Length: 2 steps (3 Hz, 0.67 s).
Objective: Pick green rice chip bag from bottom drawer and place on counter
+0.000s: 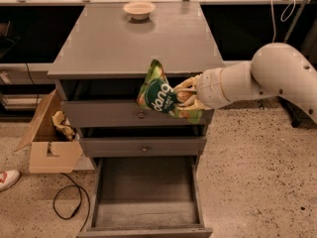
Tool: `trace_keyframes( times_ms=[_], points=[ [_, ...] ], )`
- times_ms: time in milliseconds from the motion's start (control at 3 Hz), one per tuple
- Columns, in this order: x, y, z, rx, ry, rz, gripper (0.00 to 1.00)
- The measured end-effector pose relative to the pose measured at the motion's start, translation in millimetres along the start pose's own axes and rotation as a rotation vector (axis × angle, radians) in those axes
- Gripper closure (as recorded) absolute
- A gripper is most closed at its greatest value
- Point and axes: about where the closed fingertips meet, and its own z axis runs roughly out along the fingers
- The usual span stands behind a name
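The green rice chip bag [161,94] is a crinkled bright-green bag with a dark round logo. My gripper [184,97] is shut on its right side and holds it in the air, in front of the counter's front edge and the top closed drawer. My white arm [257,78] reaches in from the right. The bottom drawer [145,222] is pulled open below, its plank floor bare. The counter [129,38] is the flat grey slab on top of the cabinet.
A pale bowl [139,9] sits at the back of the counter. Two closed drawers with round knobs [142,115] are above the open one. A cardboard box [47,138] with crumpled paper stands left on the floor, with a black cable [67,205] and a shoe [7,178].
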Motion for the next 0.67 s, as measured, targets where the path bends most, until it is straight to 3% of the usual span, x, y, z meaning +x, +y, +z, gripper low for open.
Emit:
trace_keyframes(
  times_ms=[333, 667],
  points=[
    [0.0, 0.1, 0.1, 0.0, 0.0, 0.0, 1.0],
    [-12.6, -36.0, -21.4, 0.08, -0.018, -0.039, 1.0]
  ],
)
